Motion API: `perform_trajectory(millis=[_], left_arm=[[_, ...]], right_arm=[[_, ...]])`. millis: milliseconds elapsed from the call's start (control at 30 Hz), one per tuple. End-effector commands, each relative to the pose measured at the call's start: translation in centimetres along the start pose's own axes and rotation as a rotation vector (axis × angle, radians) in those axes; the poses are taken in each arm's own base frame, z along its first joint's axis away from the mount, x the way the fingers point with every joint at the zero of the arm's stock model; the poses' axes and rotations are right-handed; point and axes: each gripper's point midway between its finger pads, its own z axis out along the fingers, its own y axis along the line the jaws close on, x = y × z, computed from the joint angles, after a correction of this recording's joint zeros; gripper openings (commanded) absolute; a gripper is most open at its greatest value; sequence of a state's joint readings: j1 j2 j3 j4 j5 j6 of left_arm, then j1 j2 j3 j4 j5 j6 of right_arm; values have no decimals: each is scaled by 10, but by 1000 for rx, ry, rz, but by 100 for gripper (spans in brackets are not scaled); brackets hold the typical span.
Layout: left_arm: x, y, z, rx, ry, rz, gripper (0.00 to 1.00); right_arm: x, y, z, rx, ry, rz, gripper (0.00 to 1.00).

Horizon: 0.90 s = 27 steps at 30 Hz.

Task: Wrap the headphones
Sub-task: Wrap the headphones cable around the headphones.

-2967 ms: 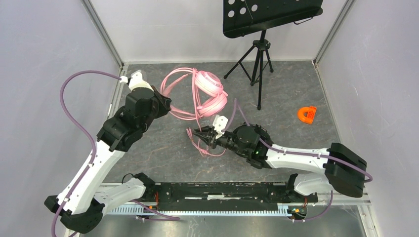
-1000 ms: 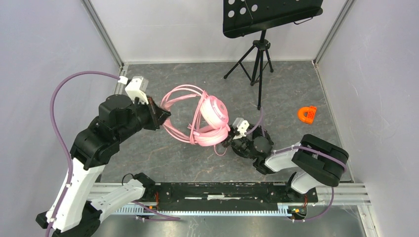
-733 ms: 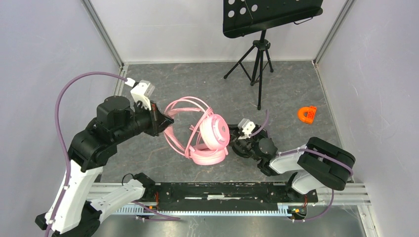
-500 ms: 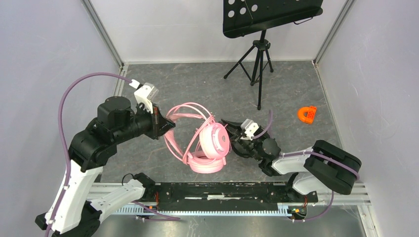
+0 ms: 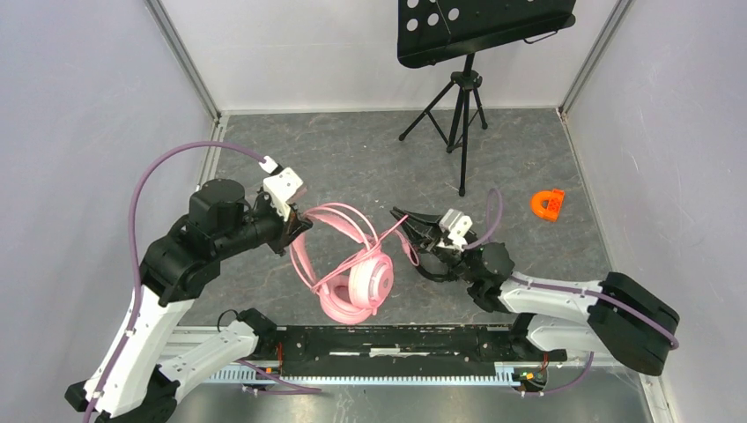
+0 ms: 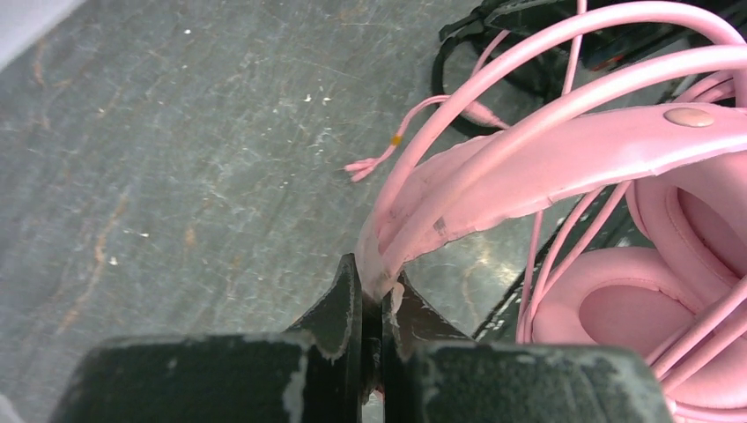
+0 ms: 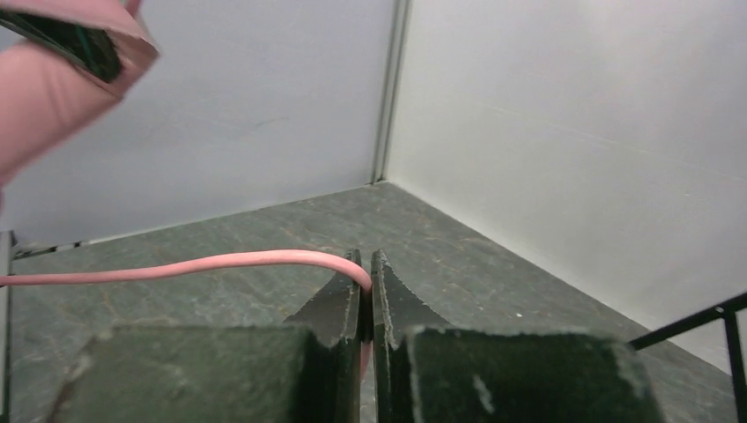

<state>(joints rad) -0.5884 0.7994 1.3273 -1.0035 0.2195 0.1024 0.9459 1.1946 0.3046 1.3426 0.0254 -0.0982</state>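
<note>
Nearest the arm bases, at about 7 o'clock from the middle of the bench [image 5: 335, 159], are the pink headphones [image 5: 352, 273]. The ear cups are lowest and closest to the near edge. The headband arches up and away toward 11 o'clock. Whether the cups touch the bench surface cannot be told.

The left end effector [image 5: 295, 231] is at 9 o'clock of the headband. In the left wrist view, the left end effector [image 6: 380, 295] has its fingers closed narrow on the band's edge, with the pink headphones [image 6: 564, 159] running off toward 2 o'clock.

The right end effector [image 5: 398, 214] lies at 2 o'clock of the ear cups and points toward 10 o'clock. In the right wrist view, the right end effector [image 7: 366, 264] is pinched tight on the pink cable [image 7: 176, 267], which runs out toward 9 o'clock. From above, the pink cable [image 5: 388, 231] slants down from the fingertips to the headset.

Farther out, an orange plastic piece [image 5: 548, 204] lies at 3 o'clock, well apart from both arms. A black music stand [image 5: 462, 97] stands at 12 o'clock.
</note>
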Motion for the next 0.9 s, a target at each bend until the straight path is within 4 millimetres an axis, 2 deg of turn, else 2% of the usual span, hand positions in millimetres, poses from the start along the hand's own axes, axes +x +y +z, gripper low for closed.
perform_trajectory(millis=[0, 133, 333, 500, 733, 867], left_arm=[[-20, 15, 2, -47, -86, 199, 2], [-6, 35, 12, -125, 9, 238, 2], [2, 37, 26, -107, 31, 291, 2], [13, 57, 33, -189, 103, 333, 2], [17, 69, 40, -219, 143, 395, 2], [18, 70, 44, -215, 146, 432, 2]], right_arm=[[3, 6, 15, -68, 122, 20, 2], [1, 7, 20, -107, 226, 29, 0], [-2, 2, 18, -106, 390, 83, 0], [-8, 18, 9, -191, 465, 157, 0], [-25, 38, 0, -291, 474, 248, 0], [-33, 59, -4, -413, 453, 306, 0]])
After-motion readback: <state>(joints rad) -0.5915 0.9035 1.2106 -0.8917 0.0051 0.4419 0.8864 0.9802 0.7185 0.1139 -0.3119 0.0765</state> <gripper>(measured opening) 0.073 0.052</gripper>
